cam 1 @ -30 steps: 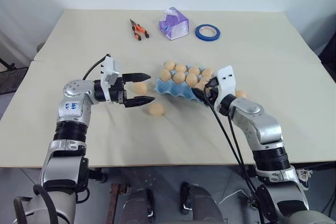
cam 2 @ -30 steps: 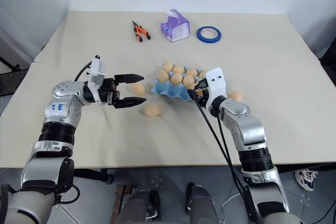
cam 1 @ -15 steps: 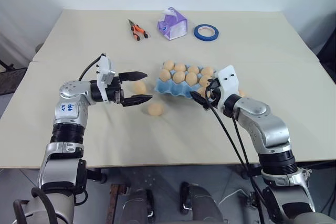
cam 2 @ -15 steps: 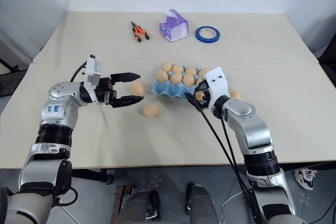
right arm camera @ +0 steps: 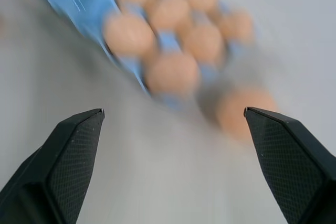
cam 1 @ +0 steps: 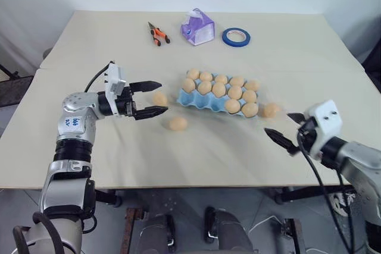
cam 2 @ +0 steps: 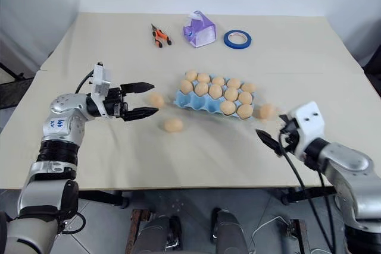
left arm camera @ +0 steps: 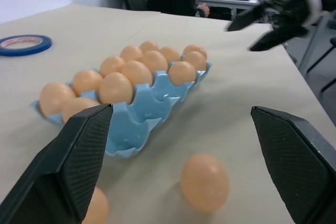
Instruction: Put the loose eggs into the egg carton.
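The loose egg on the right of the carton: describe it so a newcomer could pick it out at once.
Find the light blue egg carton mid-table. Just off its right end, a tan egg lies on the bare table, beside the carton's corner cup. The other two loose eggs lie off the left end, by the left gripper; this one lies nearest the right gripper.

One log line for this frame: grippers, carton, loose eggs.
left gripper: open, empty, beside loose egg | right gripper: open, empty | egg carton: twelve eggs | loose eggs: three on table
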Controlling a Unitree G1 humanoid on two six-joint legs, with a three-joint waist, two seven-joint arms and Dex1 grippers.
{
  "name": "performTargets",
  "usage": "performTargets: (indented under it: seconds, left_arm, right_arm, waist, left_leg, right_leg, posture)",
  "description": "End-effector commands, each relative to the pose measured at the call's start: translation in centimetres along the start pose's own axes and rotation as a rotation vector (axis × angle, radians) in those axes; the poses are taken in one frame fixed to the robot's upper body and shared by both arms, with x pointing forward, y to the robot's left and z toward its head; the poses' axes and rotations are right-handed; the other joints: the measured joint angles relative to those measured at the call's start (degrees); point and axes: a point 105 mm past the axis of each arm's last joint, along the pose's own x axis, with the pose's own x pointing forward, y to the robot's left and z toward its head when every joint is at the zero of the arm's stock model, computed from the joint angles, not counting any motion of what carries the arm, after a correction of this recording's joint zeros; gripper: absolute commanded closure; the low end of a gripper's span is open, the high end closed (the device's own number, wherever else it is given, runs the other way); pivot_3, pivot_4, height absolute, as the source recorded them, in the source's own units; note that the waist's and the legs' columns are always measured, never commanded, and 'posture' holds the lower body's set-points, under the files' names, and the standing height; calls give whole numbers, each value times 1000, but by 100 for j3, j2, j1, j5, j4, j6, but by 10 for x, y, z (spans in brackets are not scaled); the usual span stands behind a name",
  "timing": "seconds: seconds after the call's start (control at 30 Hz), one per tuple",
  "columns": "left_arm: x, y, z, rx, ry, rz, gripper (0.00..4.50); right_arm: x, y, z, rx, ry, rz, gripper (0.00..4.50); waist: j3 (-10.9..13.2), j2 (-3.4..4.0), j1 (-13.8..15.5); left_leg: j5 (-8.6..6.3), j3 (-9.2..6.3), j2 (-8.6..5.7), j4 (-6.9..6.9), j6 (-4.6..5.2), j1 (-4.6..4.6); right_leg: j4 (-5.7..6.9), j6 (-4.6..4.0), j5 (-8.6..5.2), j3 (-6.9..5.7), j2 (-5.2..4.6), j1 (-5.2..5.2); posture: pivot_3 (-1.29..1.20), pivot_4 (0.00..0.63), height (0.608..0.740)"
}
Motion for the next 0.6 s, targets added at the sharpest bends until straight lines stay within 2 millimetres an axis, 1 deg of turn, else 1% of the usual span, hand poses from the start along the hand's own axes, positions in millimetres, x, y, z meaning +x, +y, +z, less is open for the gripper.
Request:
performTargets:
  seconds: [0.03, 0.1, 0.17, 0.23, 0.3, 0.33, 0.47, 0.5, 0.6]
  left_arm:
    - [-10, 7, 11, 42, -14, 35, 0]
    - [-12, 8, 10, 41, -10, 38, 0]
    - [-14, 8, 9, 41, -8, 38, 0]
    - [-15, 8, 12, 41, -28, 30, 0]
    - [-16, 7, 13, 42, -39, 25, 0]
    - [-17, 7, 13, 44, -36, 24, 0]
    - [-19, 8, 15, 50, -29, 31, 0]
    - [-19, 9, 15, 51, -29, 32, 0]
    - [-19, 8, 17, 55, -31, 35, 0]
  right_arm:
    - [-32, -13, 0, -73, -16, -52, 35]
    - [-43, -19, -9, -72, 0, -72, 35]
    - [-51, -26, -16, -59, 12, -102, 35]
    - [-53, -30, -19, -53, 4, -120, 35]
    - [-50, -31, -18, -45, -9, -128, 35]
    - [-47, -32, -15, -36, -29, -133, 35]
    - [-11, -44, 4, 78, -166, -211, 35]
    - [-3, -46, 6, 99, -178, -223, 35]
    - [32, -52, 6, 194, -199, -258, 35]
  waist:
    - [0, 0, 21]
    - [0, 0, 17]
    - [0, -1, 21]
    - [0, -1, 39]
    - [0, -1, 51]
    - [0, 0, 52]
    - [1, -4, -28]
    - [1, -4, -48]
    - [1, -4, -77]
  left_leg:
    - [0, 1, 1, -1, -1, 2]
    - [0, 7, 1, 1, -1, 4]
    - [0, 15, -1, 2, 1, 25]
    - [-6, 17, 1, 1, -10, 35]
    - [-7, 18, 8, 1, -22, 35]
    - [-5, 19, 9, 1, -23, 36]
    - [1, 34, 14, -2, -25, 48]
    - [4, 37, 14, -5, -27, 52]
    - [10, 35, 14, -9, -32, 50]
  right_leg:
    - [0, 0, 0, 0, 2, 0]
    - [4, -1, 0, 5, 8, 0]
    - [8, -2, 2, 14, 5, 12]
    - [5, -5, 3, 17, -3, 20]
    - [-5, -12, 6, 19, -11, 21]
    - [-5, -15, 7, 22, -11, 21]
    - [-5, -25, 15, 39, -10, 21]
    - [-4, -25, 15, 46, -11, 21]
    - [0, -28, 15, 80, -12, 18]
  posture:
    - [0, 150, 740]
    - [0, 150, 740]
    - [0, 150, 740]
    - [0, 150, 740]
    - [0, 150, 740]
    - [0, 150, 740]
    - [0, 150, 740]
    - [0, 150, 740]
    - [0, 150, 740]
